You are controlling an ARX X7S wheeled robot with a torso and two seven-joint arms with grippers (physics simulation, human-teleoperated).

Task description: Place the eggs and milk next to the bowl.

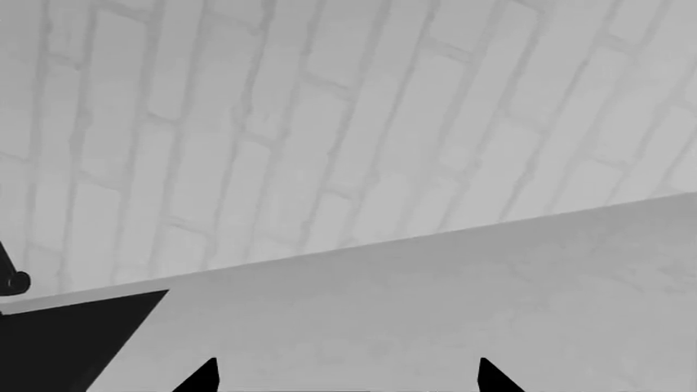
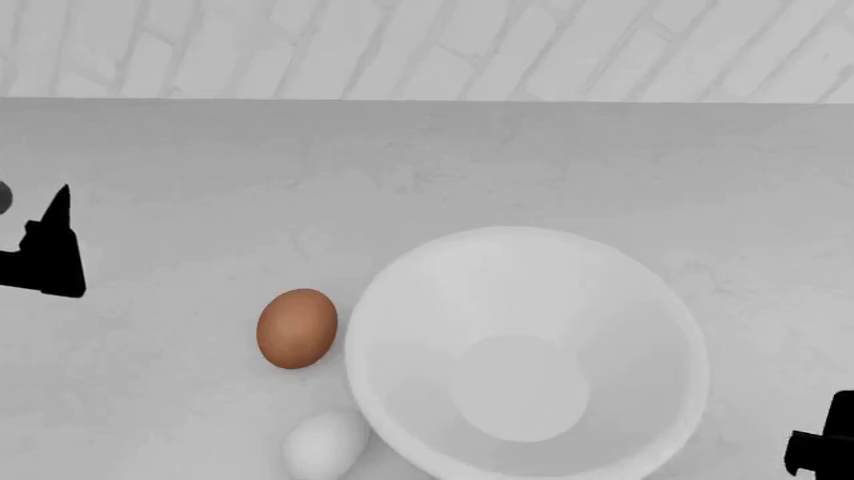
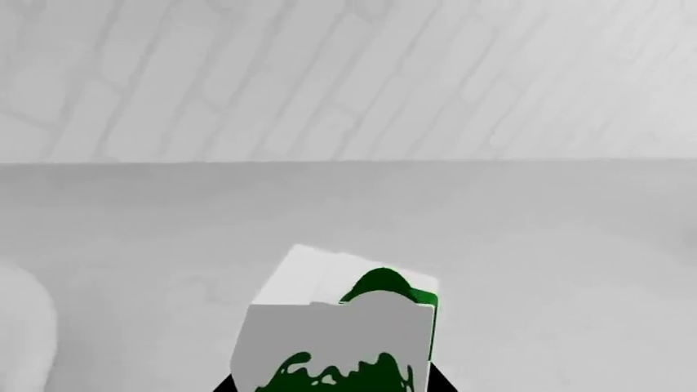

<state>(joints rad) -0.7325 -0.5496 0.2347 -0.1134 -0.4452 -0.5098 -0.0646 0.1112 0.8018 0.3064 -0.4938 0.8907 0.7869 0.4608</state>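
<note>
One bowl and two eggs, brown and white, are shown just beside it. One milk carton is clamped by the right gripper. The left gripper is spread.

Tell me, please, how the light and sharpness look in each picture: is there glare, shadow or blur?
Head view: even, soft light, faint shading inside the bowl, no hard shadows near the brown egg. Right wrist view: the milk is sharp, flatly lit. Left wrist view: sharp, the left tool a pure black silhouette without detail.

Left claw spread apart; right claw mostly hidden.
</note>
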